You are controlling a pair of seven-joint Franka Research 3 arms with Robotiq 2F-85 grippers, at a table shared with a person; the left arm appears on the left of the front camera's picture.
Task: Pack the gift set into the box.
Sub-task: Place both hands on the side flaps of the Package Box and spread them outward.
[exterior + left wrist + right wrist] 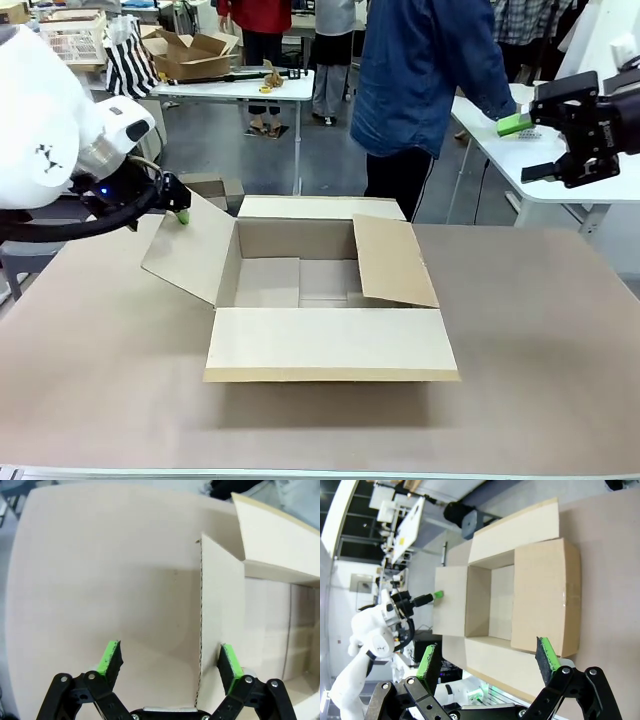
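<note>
The box sits open in the middle of the table, with bare cardboard showing on its floor. Its left flap slants up and outward. My left gripper is open at that flap's top edge. In the left wrist view the flap has its edge standing between the spread fingers of my left gripper. My right gripper hangs open high over the table's right side. In its own view my right gripper looks down on the box. The gift set is out of view.
A person in a blue denim shirt stands at the far edge, turned toward a white side table at the right. Another table with a smaller carton stands at the back left. Tabletop surrounds the box.
</note>
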